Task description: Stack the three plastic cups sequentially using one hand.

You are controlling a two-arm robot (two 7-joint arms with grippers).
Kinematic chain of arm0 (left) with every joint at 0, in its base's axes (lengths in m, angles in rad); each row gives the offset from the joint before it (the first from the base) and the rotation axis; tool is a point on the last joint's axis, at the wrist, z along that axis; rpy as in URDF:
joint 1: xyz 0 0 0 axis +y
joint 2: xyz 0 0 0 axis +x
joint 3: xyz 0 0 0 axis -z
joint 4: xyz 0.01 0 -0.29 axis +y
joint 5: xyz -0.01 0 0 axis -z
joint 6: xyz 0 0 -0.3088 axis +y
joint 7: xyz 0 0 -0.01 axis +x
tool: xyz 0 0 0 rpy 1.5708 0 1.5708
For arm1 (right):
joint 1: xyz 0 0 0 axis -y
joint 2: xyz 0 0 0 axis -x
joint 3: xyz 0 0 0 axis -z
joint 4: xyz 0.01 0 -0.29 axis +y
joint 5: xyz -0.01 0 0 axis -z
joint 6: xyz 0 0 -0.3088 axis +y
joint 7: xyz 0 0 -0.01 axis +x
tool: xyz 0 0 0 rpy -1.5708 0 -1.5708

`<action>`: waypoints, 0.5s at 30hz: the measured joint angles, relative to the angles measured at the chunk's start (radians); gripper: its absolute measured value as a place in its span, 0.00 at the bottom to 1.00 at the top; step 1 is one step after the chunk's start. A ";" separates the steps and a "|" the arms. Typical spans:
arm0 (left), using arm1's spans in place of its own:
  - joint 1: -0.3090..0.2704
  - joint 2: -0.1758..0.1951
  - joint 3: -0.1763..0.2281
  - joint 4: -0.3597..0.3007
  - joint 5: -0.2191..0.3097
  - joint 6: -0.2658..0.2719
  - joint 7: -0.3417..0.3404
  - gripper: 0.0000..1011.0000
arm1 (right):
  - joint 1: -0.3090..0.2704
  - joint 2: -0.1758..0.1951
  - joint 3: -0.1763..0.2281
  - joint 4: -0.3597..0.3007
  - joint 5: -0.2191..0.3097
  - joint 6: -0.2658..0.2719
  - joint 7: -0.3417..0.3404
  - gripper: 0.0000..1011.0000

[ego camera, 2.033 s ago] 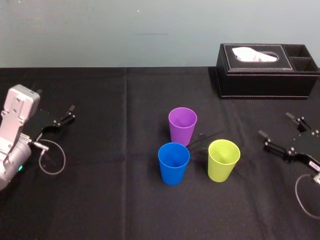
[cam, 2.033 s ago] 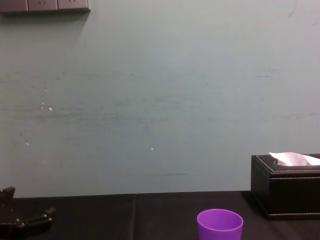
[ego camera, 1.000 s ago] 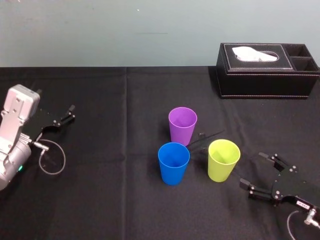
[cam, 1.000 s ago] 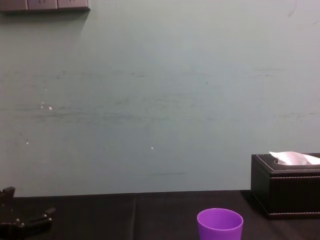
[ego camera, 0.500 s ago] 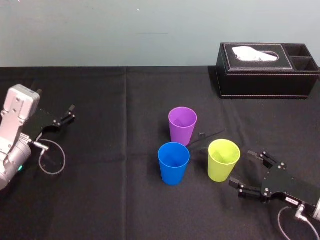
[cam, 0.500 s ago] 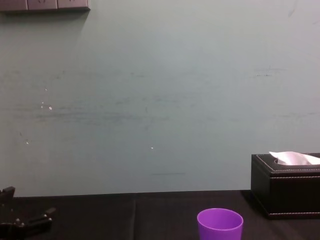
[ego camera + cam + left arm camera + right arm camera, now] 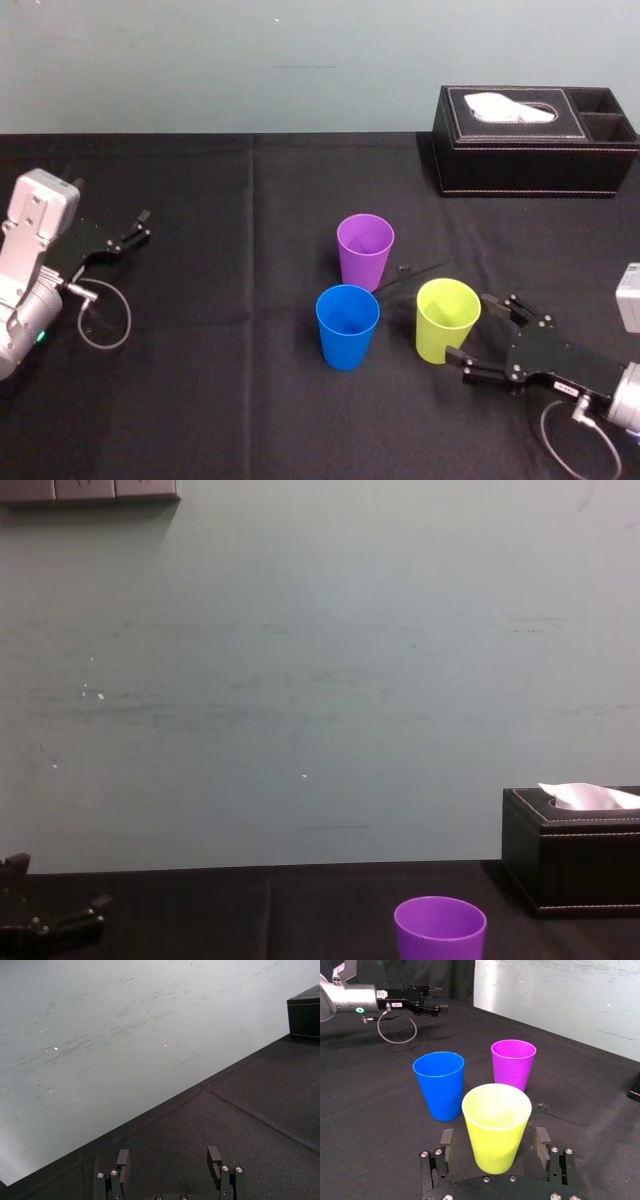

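Observation:
Three plastic cups stand upright close together on the black cloth: purple (image 7: pixel 365 250) farthest back, blue (image 7: pixel 347 326) in front of it to the left, yellow-green (image 7: pixel 447 320) to the right. My right gripper (image 7: pixel 472 328) lies low at the yellow-green cup's right side, open. In the right wrist view the yellow-green cup (image 7: pixel 496 1120) stands between the spread fingers (image 7: pixel 447 1141) with a gap on each side, the blue cup (image 7: pixel 440 1085) and purple cup (image 7: pixel 513 1063) behind it. My left gripper (image 7: pixel 142 226) rests open at the far left, its fingers (image 7: pixel 123 1157) holding nothing.
A black tissue box (image 7: pixel 535 140) stands at the back right, near the wall. A loop of cable (image 7: pixel 105 320) lies beside the left arm. Black cloth (image 7: pixel 230 400) stretches bare between the left arm and the cups and in front of them.
My right gripper has slid left across the table, from well right of the cups to the yellow-green cup, which now stands between its open fingers. The cups and left arm have stayed put.

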 joint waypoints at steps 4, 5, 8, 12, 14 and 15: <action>0.000 0.000 0.000 0.000 0.000 0.000 0.000 1.00 | 0.026 -0.013 -0.018 0.015 -0.016 0.007 -0.001 0.99; 0.000 0.000 0.000 0.000 0.000 0.000 0.000 1.00 | 0.035 -0.019 -0.024 0.021 -0.021 0.009 -0.003 0.99; 0.000 0.000 0.000 0.000 0.000 0.000 0.000 1.00 | 0.050 -0.028 -0.033 0.029 -0.029 0.014 -0.008 0.99; 0.000 0.000 0.000 0.000 0.000 0.000 0.000 1.00 | 0.074 -0.044 -0.049 0.046 -0.043 0.023 -0.017 0.99; 0.000 0.000 0.000 0.000 0.000 0.000 0.000 1.00 | 0.086 -0.052 -0.056 0.054 -0.049 0.026 -0.021 0.99; 0.000 0.000 0.000 0.000 0.000 0.000 0.000 1.00 | 0.090 -0.055 -0.058 0.057 -0.050 0.027 -0.023 0.99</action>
